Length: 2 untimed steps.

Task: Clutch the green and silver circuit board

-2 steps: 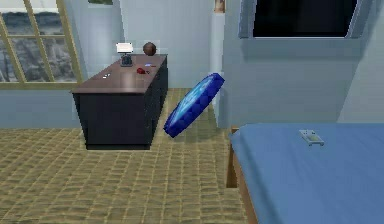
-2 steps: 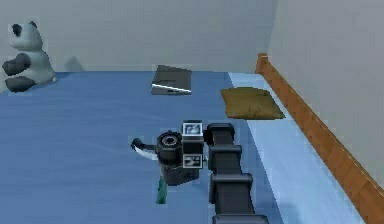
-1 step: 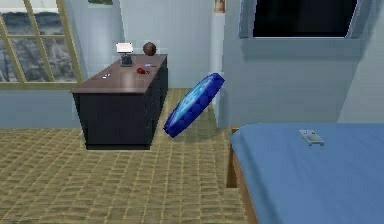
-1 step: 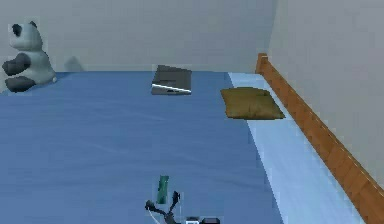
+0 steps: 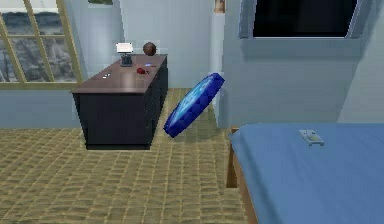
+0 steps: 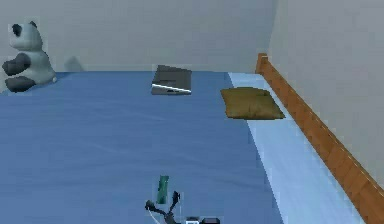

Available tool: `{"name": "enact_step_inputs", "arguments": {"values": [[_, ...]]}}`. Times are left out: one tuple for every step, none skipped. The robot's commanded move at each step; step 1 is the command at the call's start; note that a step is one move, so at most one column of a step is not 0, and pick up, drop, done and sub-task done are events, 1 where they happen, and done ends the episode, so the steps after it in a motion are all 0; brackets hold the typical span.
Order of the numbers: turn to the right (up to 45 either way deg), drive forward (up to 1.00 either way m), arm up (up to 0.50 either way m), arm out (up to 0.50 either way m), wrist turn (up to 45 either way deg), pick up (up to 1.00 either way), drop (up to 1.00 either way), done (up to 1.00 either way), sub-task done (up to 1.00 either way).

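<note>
Forward view, from the left: a window with a pale wooden frame [image 5: 35, 45]. Next comes a dark box-shaped cabinet [image 5: 120, 115] carrying a small white box [image 5: 125, 48] and a brown ball [image 5: 149, 48]. A glossy blue oval disc [image 5: 193, 105] leans near the wall. At the right is the blue-covered bed [image 5: 300, 190], with a small pale flat object [image 5: 311, 137] on it that is too small for us to identify.

Arm side view, from the left: a black-and-white panda plush toy [image 6: 25, 55] sits at the far side of the bed cover. Near the bottom edge we note a small green and silver piece, which we take for the green and silver circuit board [image 6: 163, 187]. The end effector [image 6: 168, 208] is right at it. Farther out lie a flat grey laptop-like slab [image 6: 172, 80] and a brown square cushion [image 6: 250, 102], then the wooden bed rail [image 6: 310, 120].

Status: we judge the approach done, since the end effector has reached the board. The blue cover lies behind the board, so we cannot tell whether the end effector holds anything. What remains is a confirmed grasp, with the board lifted clear of the bed.
</note>
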Motion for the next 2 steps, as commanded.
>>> {"name": "enact_step_inputs", "arguments": {"values": [[0.0, 0.00, 0.10, 0.00, 0.0, 0.00, 0.00, 0.00, 0.00], [0.0, 0.00, 0.00, 0.00, 0.0, 0.00, 0.00, 1.00, 0.00]]}}
